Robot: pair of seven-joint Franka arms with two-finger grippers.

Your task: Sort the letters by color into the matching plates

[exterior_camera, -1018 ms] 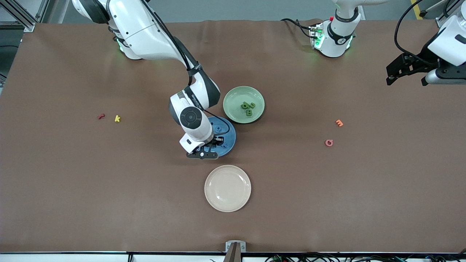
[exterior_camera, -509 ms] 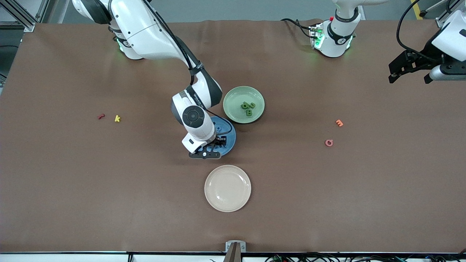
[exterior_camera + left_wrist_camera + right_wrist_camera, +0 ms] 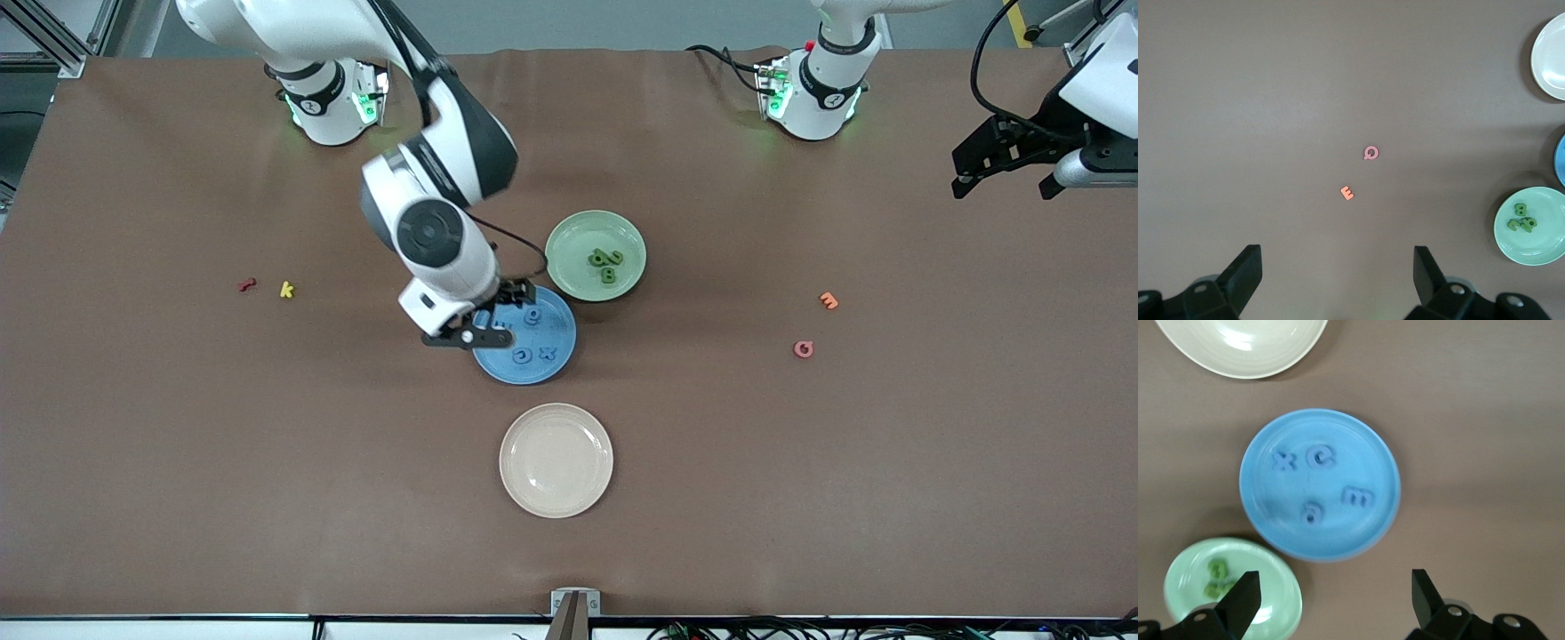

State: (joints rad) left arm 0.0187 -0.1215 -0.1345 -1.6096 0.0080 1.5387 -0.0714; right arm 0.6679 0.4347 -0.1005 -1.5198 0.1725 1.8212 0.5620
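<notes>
The blue plate (image 3: pixel 535 372) lies mid-table and holds several blue letters (image 3: pixel 1319 457); three of them show in the front view (image 3: pixel 532 315). My right gripper (image 3: pixel 484 316) (image 3: pixel 1335 583) hangs open and empty over that plate's edge toward the right arm's base. The pale green plate (image 3: pixel 578 236) (image 3: pixel 1271 587) sits beside it, farther from the front camera, with three green letters (image 3: pixel 606 262) (image 3: pixel 1523 219) on it. Open and empty too, my left gripper (image 3: pixel 1005 182) (image 3: pixel 1337 260) waits high over the left arm's end of the table.
A bare cream plate (image 3: pixel 556 460) (image 3: pixel 1245 347) lies nearer the front camera than the blue one. An orange letter (image 3: pixel 829 300) and a pink letter (image 3: pixel 803 349) lie toward the left arm's end. A red letter (image 3: pixel 247 284) and a yellow letter (image 3: pixel 286 289) lie toward the right arm's end.
My right gripper has opened, left a blue letter in the blue plate, and risen back toward its base. The left gripper drifted slightly.
</notes>
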